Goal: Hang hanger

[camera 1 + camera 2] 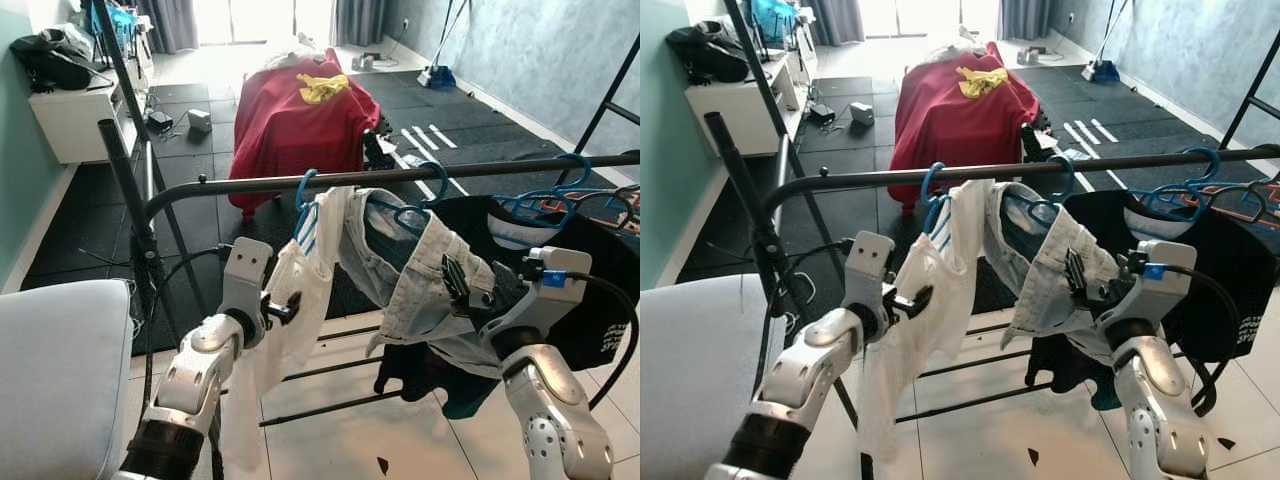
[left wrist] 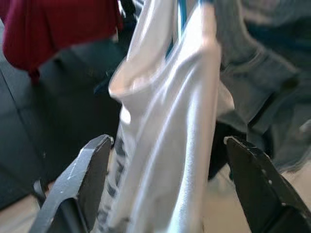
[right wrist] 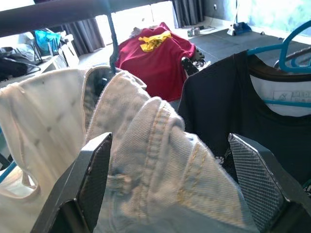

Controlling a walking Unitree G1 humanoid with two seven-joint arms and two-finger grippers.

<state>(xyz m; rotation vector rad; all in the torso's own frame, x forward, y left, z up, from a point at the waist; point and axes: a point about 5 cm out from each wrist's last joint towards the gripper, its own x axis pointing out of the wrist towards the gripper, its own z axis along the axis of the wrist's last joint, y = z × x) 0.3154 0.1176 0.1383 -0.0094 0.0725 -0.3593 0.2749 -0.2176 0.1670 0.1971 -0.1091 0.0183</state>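
While I am watching through the head camera, the blue hanger (image 1: pixel 305 190) carrying a white garment (image 1: pixel 290 300) is already hooking over the black rail (image 1: pixel 400 175) of the clothes rack, near its left end. Just beside it, a second blue hanger (image 1: pixel 425 205) is holding a pale denim garment (image 1: pixel 420 275) on the same rail, and further right a black T-shirt (image 1: pixel 590 290) is hanging from more blue hangers.

My left end effector (image 2: pixel 165 194) is standing wide open with the white fabric passing between its fingers (image 2: pixel 82 179), gripping nothing as far as I can judge. My right end effector (image 3: pixel 170 189) is likewise spread wide around a fold of the denim, not clamping it.

I am judging the hanging itself as done or nearly so, with only drawing both arms back left to do. Beyond the rack, a red cloth (image 1: pixel 300 120) is draping over some furniture on the dark floor mats.
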